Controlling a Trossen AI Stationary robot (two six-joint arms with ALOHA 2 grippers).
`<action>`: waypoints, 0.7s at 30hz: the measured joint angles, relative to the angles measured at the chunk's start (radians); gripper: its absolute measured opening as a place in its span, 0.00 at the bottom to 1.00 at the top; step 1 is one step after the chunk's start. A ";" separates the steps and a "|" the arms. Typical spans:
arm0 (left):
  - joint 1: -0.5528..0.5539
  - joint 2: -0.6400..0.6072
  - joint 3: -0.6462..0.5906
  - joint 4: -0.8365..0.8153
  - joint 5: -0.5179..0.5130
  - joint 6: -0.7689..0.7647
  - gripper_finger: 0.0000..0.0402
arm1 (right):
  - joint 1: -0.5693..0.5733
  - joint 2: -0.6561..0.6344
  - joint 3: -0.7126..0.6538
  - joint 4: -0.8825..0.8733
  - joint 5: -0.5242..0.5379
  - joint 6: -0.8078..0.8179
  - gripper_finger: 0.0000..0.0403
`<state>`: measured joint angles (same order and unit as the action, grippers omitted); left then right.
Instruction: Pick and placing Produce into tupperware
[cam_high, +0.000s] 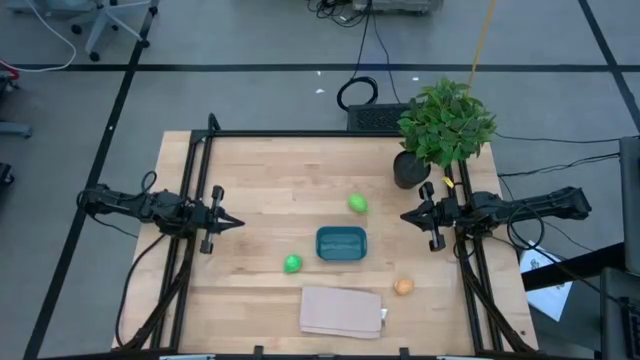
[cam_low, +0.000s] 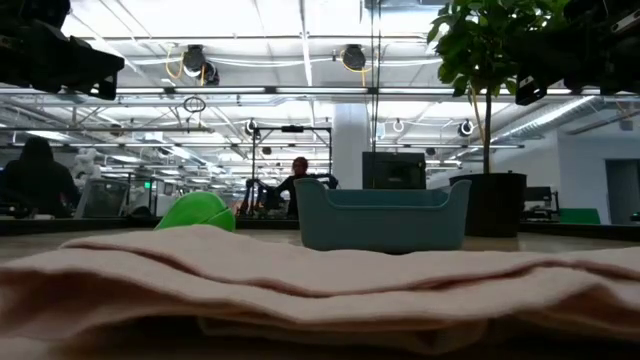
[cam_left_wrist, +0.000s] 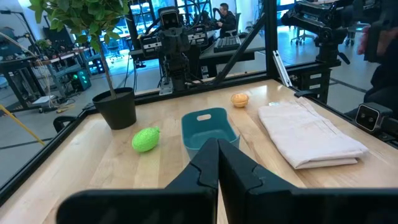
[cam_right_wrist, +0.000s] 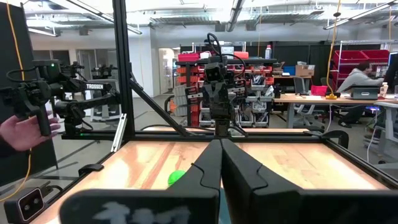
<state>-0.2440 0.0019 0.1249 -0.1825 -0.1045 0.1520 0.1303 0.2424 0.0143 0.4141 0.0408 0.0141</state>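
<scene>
High view: teal tupperware (cam_high: 341, 243) sitting mid-table, empty; pale yellow-green fruit (cam_high: 357, 204) behind it, bright green fruit (cam_high: 292, 264) beside its left, orange fruit (cam_high: 403, 287) off to its right near the beige cloth (cam_high: 342, 311). Left gripper (cam_high: 232, 223) and right gripper (cam_high: 407, 216) hovering at opposite edges, fingers together. Low view: cloth lying in front, potted plant (cam_low: 487, 120) standing behind. Wrist views: both pincers showing pressed together, holding nothing.

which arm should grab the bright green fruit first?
Left. The bright green fruit lies on the left hand's side of the tupperware; the right hand would have to cross over it.
</scene>
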 joint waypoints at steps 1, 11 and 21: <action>0.000 0.000 0.000 0.000 0.000 0.000 0.01 | 0.000 0.000 0.000 0.000 0.000 0.000 0.00; 0.000 0.000 0.000 0.100 -0.001 0.002 0.01 | 0.000 0.000 0.000 0.003 0.000 0.029 0.00; 0.000 0.000 0.000 0.205 -0.001 -0.106 0.01 | 0.000 0.000 0.000 0.007 0.000 0.097 0.00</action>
<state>-0.2440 0.0017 0.1246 0.0223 -0.1057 0.0463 0.1307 0.2424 0.0140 0.4212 0.0410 0.1116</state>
